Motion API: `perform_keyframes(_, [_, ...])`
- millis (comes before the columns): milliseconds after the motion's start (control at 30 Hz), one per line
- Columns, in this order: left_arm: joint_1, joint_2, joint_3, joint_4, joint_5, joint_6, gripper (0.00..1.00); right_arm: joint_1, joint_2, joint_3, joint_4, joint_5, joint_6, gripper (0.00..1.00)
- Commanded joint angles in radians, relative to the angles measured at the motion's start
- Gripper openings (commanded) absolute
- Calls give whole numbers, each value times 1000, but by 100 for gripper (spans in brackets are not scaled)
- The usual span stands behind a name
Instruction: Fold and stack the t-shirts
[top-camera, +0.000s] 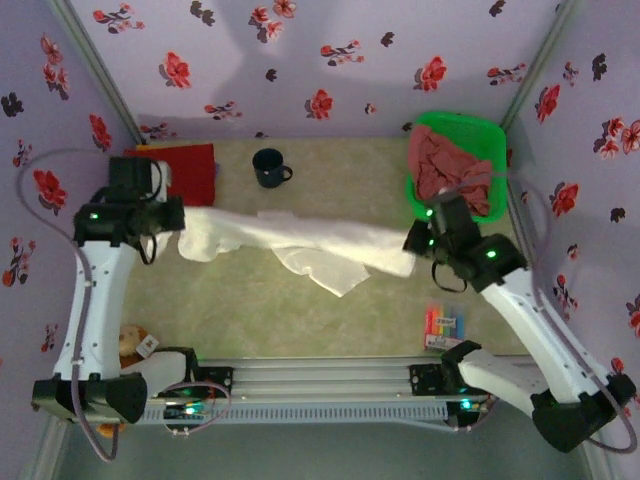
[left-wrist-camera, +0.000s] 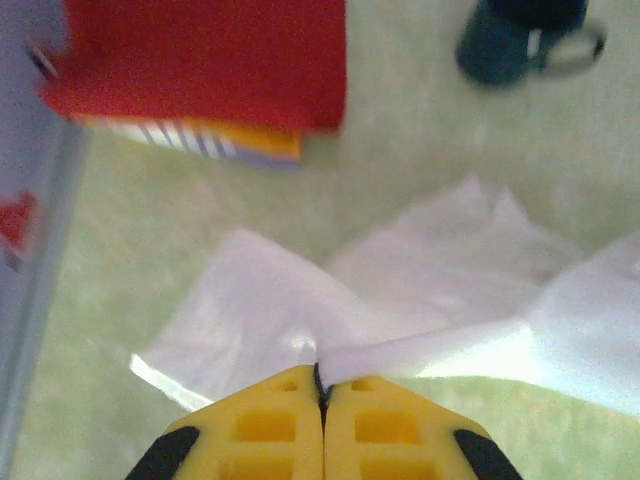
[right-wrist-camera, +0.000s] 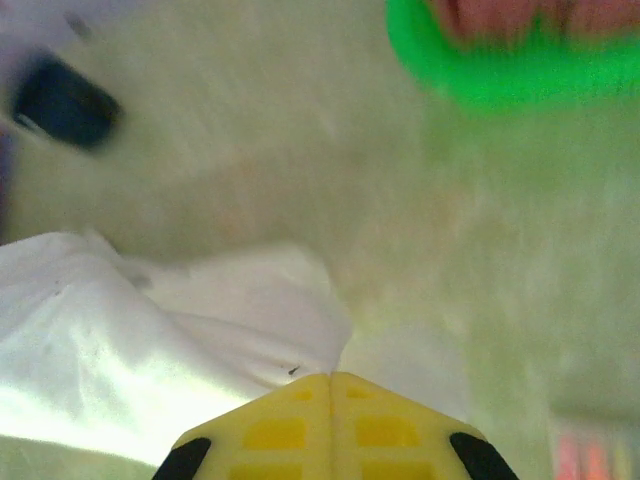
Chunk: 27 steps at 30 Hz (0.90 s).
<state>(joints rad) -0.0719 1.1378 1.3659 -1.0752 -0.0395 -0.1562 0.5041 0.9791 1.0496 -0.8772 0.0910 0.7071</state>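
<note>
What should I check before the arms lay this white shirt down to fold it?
1. Grip of left pincer on the thin white cloth t-shirt: ok, shut on its edge.
2. Grip of right pincer on the other end: ok, shut.
3. Shirt spread flat between them: not ok, its middle hangs bunched.
4. Gap between shirt and dark blue handled mug: ok.
5. Gap between shirt and folded red cloth t-shirt: ok.
6. Print side facing up: cannot tell.

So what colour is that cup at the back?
The cup is dark blue. It shows best in the top view.
</note>
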Motion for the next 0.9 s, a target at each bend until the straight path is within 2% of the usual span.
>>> perform_keyframes(0, [-43, -50, -138, -19, 102, -84, 0, 5, -2, -115, 36, -127, 126, 27])
perform_keyframes(67, [-49, -47, -229, -32, 156, -168, 0, 4, -2, -132, 31, -102, 112, 52])
perform_keyframes(133, [-49, -38, -321, -27, 242, -237, 0, 2, 17, -104, 31, -77, 85, 60])
perform_keyframes(233, [-50, -34, -432, -18, 271, -287, 0, 2, 134, -20, 40, -103, 36, 63])
perform_keyframes(300, [-49, -32, -470, -10, 268, -309, 0, 15, 257, 32, 84, -181, 18, 63])
perform_keyframes(433, [-49, 1, -496, -3, 298, -327, 0, 107, 510, 167, 166, -237, -12, 63])
perform_keyframes(600, [-49, 28, -518, 22, 301, -338, 0, 193, 851, 429, 195, -341, -36, 62])
perform_keyframes(700, [-47, 38, -500, 16, 300, -341, 0, 232, 1005, 580, 176, -382, -48, 62])
perform_keyframes(867, [-44, 42, -476, 13, 297, -344, 0, 289, 1166, 771, 54, -357, -87, 61])
